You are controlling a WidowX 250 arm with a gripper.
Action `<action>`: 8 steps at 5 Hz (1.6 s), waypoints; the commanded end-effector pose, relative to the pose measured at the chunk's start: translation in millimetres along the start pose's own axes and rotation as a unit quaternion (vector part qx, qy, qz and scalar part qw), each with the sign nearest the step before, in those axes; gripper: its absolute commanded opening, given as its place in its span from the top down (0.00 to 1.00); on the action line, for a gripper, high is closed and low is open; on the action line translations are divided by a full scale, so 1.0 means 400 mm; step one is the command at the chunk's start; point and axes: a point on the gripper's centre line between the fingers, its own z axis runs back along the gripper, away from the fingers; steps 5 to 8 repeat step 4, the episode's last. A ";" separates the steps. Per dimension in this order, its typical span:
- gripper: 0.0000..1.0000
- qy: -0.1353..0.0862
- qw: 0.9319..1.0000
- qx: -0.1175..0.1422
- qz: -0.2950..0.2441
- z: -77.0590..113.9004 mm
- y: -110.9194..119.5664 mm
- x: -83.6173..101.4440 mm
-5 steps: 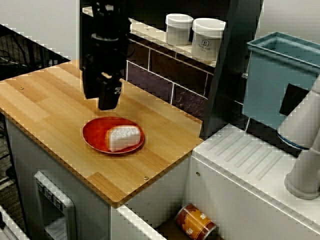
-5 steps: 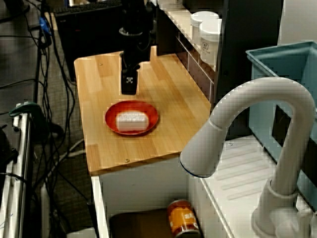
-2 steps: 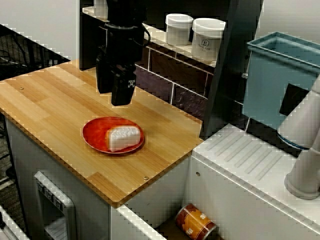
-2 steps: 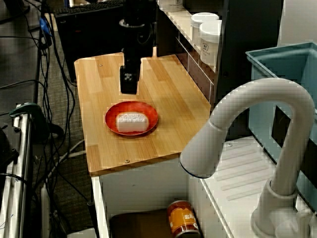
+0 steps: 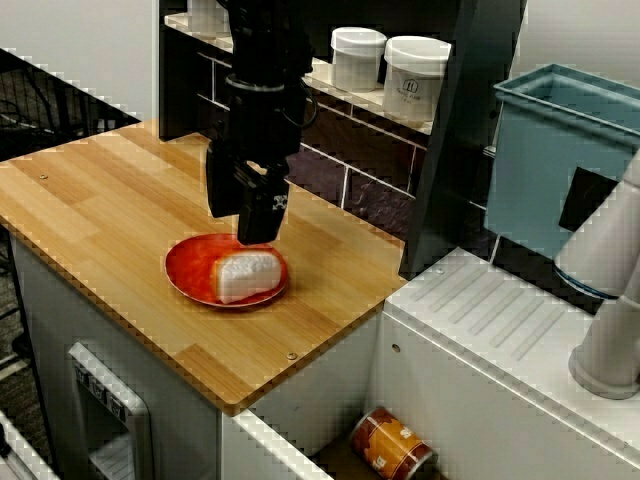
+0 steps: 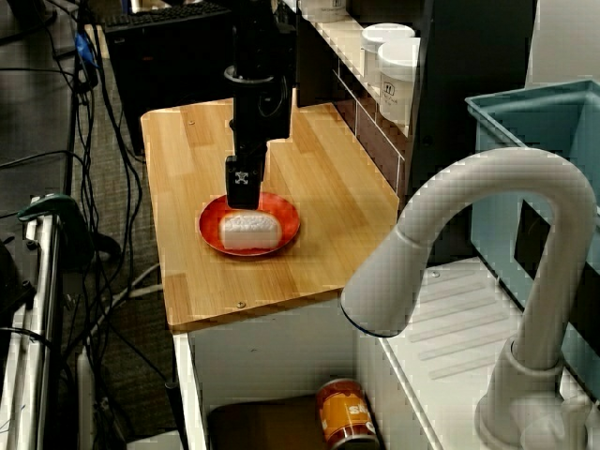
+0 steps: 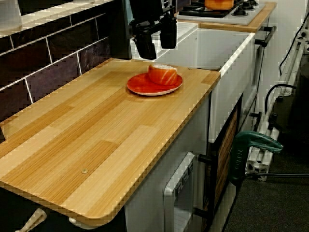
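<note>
A red plate (image 5: 185, 270) lies on the wooden counter (image 5: 90, 200) with a white-topped, orange-sided piece of food (image 5: 245, 276) on it. My black gripper (image 5: 250, 215) hangs just above the plate's back rim, close to the food and apart from it. In the view along the counter the gripper (image 7: 157, 41) is open, its two fingers spread with nothing between them, above the plate (image 7: 140, 89) and the food (image 7: 162, 75). The view past the faucet shows the gripper (image 6: 243, 192) over the far edge of the plate (image 6: 286, 225), with the food (image 6: 248, 228) just in front.
Two white jars (image 5: 358, 58) (image 5: 415, 78) stand on the shelf behind the arm. A blue bin (image 5: 560, 160) and a white faucet (image 6: 469, 281) are to the right by the drainboard (image 5: 500, 320). A can (image 5: 392, 445) lies below. A green clamp (image 7: 253, 147) sits beside the counter.
The gripper has moved toward the plate, from above the bare counter behind the plate to just over the plate's back rim. Plate and food have not moved.
</note>
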 end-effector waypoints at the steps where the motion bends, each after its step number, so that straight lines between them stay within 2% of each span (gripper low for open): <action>1: 0.00 -0.005 1.000 0.016 0.004 -0.008 -0.012 -0.038; 2: 0.00 -0.002 1.000 0.015 0.008 -0.019 0.000 -0.042; 4: 0.00 0.003 0.999 0.031 0.015 -0.059 0.013 -0.056; 8: 0.00 0.003 0.999 0.031 0.015 -0.059 0.013 -0.056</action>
